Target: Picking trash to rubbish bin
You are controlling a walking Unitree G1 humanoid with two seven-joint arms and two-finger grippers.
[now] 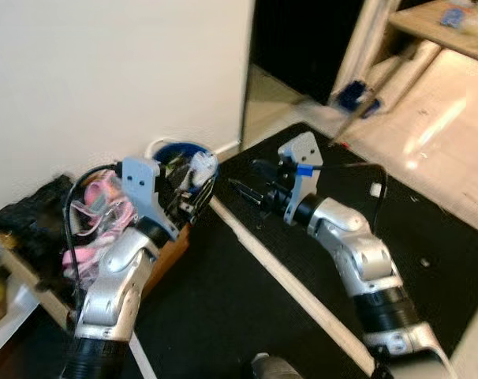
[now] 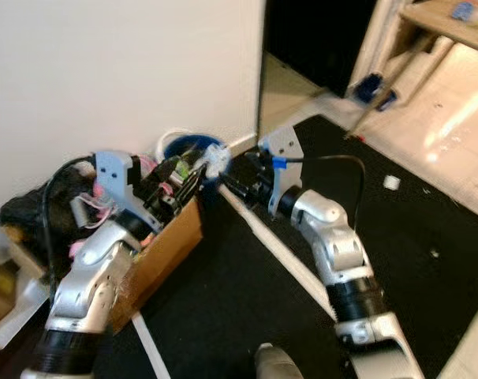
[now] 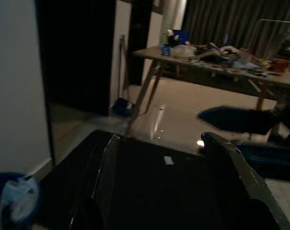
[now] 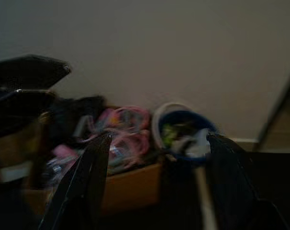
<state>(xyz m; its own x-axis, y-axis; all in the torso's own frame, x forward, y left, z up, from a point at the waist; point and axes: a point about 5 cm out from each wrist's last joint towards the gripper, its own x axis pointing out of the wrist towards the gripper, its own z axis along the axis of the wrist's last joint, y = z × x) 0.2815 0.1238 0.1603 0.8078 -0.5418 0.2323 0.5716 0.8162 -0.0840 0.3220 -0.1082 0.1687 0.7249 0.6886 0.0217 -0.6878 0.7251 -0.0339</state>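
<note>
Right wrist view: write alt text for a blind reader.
The right gripper, fingers spread open and empty, faces a blue rubbish bin holding trash at the foot of a pale wall. Beside the bin sits a cardboard box of pink clutter.

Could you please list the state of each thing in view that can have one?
Blue rubbish bin: upright by the wall, holding trash.
Cardboard box: open, filled with pink items.
Left gripper: open, nothing between its fingers.
Right gripper: open, holding nothing, facing the bin.
White scrap: lying on the black mat.
</note>
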